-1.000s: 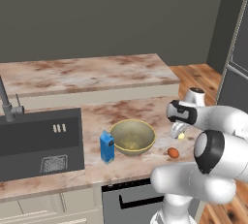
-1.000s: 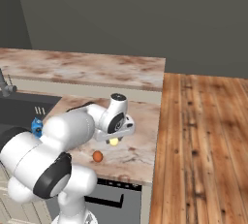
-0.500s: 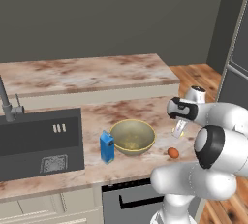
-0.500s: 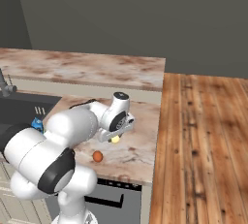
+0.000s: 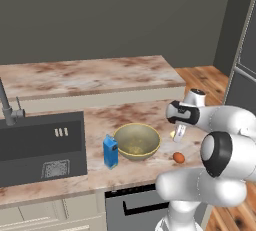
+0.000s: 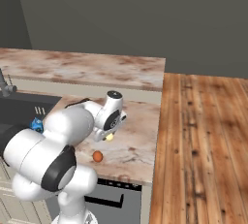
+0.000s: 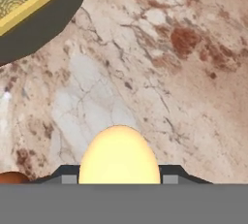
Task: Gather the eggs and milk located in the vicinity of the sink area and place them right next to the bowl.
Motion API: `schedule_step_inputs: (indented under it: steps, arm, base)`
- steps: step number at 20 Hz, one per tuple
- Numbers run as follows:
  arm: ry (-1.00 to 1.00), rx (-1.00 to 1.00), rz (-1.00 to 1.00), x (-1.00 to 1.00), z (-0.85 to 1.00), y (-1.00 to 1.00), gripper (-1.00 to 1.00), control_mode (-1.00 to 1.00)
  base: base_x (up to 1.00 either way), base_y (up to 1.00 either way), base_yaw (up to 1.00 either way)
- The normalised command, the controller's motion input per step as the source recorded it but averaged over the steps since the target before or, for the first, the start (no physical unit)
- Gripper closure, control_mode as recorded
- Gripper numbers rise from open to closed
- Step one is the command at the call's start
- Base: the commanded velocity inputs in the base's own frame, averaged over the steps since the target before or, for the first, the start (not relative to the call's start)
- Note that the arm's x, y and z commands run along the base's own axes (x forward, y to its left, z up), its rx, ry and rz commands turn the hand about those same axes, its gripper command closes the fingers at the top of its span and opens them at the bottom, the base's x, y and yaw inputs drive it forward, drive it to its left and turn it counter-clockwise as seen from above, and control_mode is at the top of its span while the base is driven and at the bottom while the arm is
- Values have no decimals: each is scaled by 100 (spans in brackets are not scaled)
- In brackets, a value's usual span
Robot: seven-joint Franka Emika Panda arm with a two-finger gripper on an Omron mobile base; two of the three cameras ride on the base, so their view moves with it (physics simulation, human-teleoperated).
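Observation:
My gripper (image 5: 177,135) is shut on the pale cream egg (image 5: 173,134), holding it low over the counter just right of the yellowish-olive bowl (image 5: 136,140). In the hand view the pale egg (image 7: 119,155) sits between the finger tips, with the bowl's rim (image 7: 34,0) at the upper left. The reddish-brown egg (image 5: 178,157) lies on the counter in front of the gripper and right of the bowl; it shows as well in the right base view (image 6: 98,156). The blue milk carton (image 5: 110,151) stands upright at the bowl's left side. The black sink (image 5: 30,147) lies left of the carton.
A grey faucet (image 5: 6,107) rises behind the sink. A raised marble ledge (image 5: 90,72) runs along the back. The counter's right edge (image 6: 156,140) drops to a wooden floor (image 6: 203,136). A dark oven front (image 5: 135,207) sits below the counter.
The gripper, with the pale egg in it, has shifted slightly toward the bowl. The bowl, the milk and the brown egg have not moved.

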Motion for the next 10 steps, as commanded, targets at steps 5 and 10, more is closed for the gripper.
schedule_step_inputs:
  steps: [5,10]
  arm:
    - [-11,2,19,26,0,10,100,-100]
    - [-11,3,22,23,0,0,100,-100]
  base:
    - [0,0,0]
    - [0,0,0]
